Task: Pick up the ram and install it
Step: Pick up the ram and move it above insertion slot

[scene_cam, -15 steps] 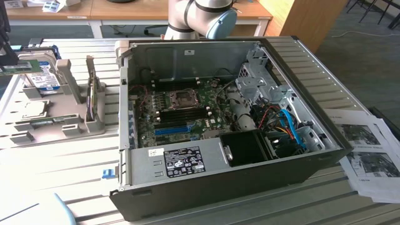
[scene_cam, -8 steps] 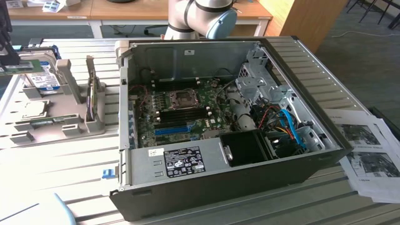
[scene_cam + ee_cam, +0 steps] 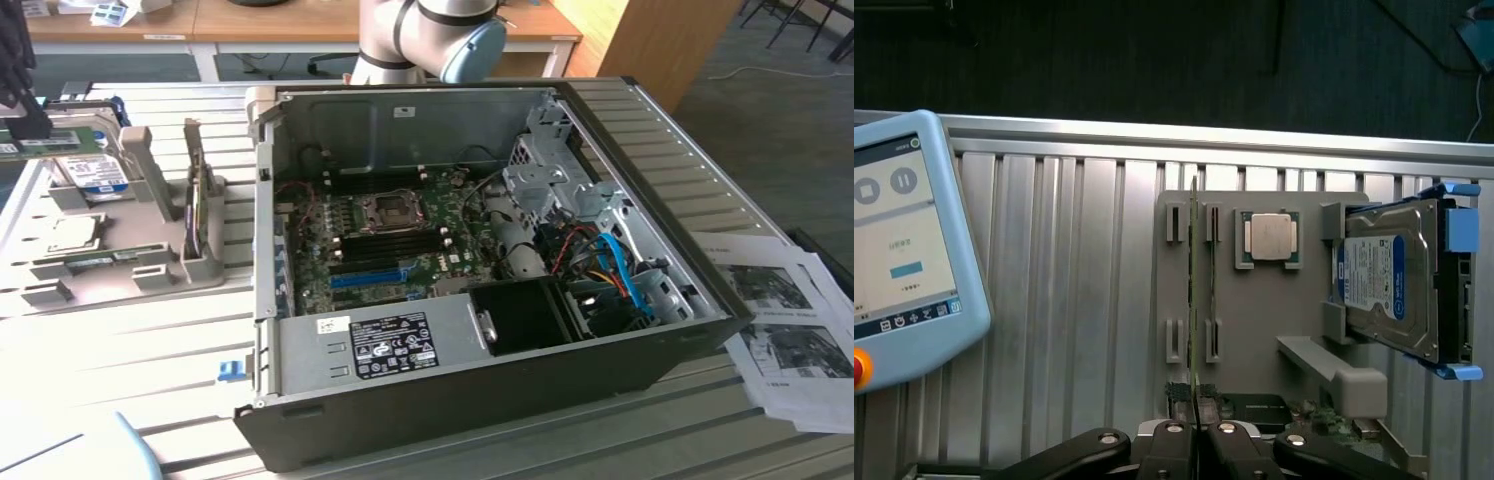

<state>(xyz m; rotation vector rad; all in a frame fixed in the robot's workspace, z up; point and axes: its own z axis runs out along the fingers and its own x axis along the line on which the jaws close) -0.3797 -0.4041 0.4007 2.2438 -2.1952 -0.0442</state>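
The ram (image 3: 1194, 300) is a thin green board seen edge-on, running out from between my fingertips over the grey parts holder (image 3: 1274, 330). My gripper (image 3: 1194, 440) is shut on its near end. In the exterior view the gripper (image 3: 19, 105) hangs at the far left above the holder (image 3: 120, 255), with the green ram (image 3: 60, 142) in it. A second green stick (image 3: 1210, 290) stands on edge in the holder's slots just beside the held one. The open computer case (image 3: 641, 150) lies at the centre, its motherboard (image 3: 400, 240) exposed.
The holder also carries a silver hard drive (image 3: 1389, 285) in a blue bracket and a square processor (image 3: 1271, 237). A blue teach pendant (image 3: 904, 250) lies on the slatted metal table (image 3: 1074, 300). Printed papers (image 3: 787, 320) lie at the exterior view's right of the case.
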